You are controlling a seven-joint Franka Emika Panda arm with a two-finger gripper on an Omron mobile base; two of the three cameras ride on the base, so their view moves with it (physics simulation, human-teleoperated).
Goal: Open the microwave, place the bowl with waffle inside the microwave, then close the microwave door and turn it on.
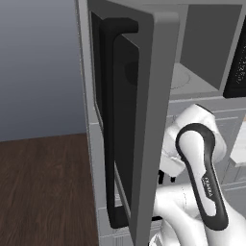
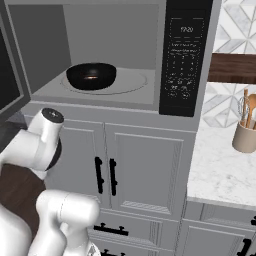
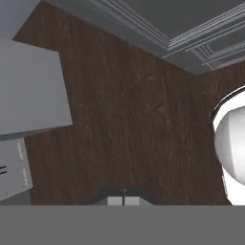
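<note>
The microwave [image 2: 115, 55] stands open — the microwave door [image 1: 144, 120] is swung wide toward the left base camera, its black bar handle [image 1: 113, 125] upright on the outer face. Inside, the bowl [image 2: 91, 75] sits on the round turntable [image 2: 125, 82], left of centre. The black control panel [image 2: 185, 55] lies to the right of the cavity. The hand view looks down at dark wood floor [image 3: 129, 119]; the gripper's state cannot be determined — its fingertips are not discernible.
</note>
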